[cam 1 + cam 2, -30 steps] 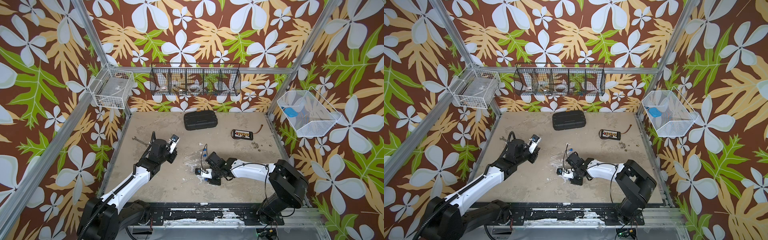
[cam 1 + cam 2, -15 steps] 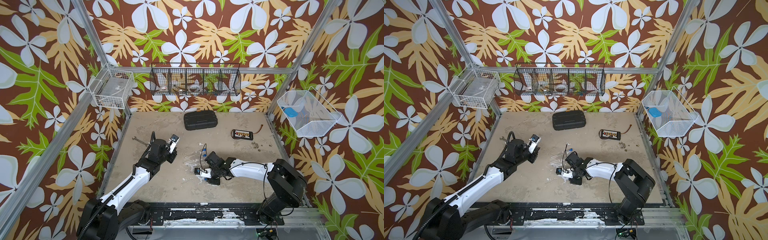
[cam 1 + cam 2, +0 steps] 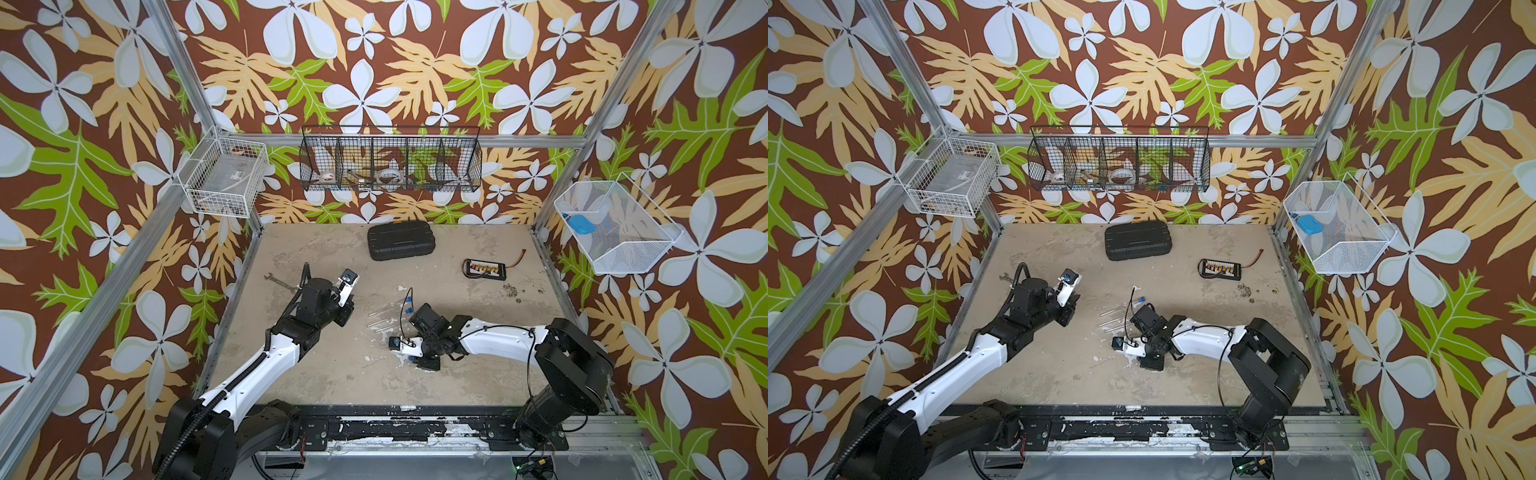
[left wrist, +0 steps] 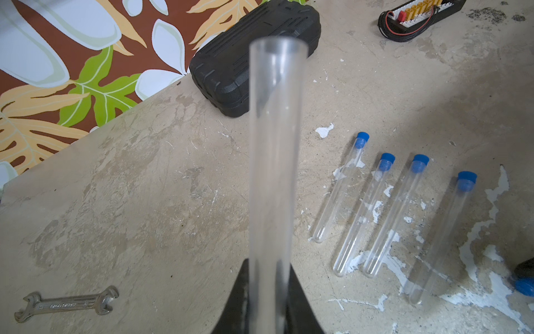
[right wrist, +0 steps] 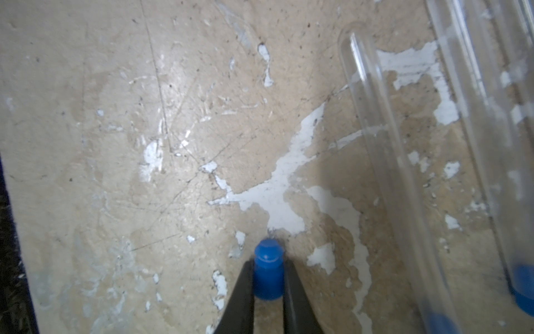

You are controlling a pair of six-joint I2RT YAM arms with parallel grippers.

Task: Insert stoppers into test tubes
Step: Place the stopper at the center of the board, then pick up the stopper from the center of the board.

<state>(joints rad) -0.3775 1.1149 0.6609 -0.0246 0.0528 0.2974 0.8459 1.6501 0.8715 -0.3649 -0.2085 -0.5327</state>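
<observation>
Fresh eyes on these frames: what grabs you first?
The left hand holds one clear, uncapped tube up close to its camera, with four blue-capped tubes lying side by side on the scuffed table beyond. The right hand pinches a blue stopper down by the table, all inside loud floral walls.

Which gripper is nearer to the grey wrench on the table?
Left. The left gripper, shut on a test tube, is close to the wrench; the right gripper, pinching a blue stopper, is farther off, beyond the stoppered tubes.
</observation>
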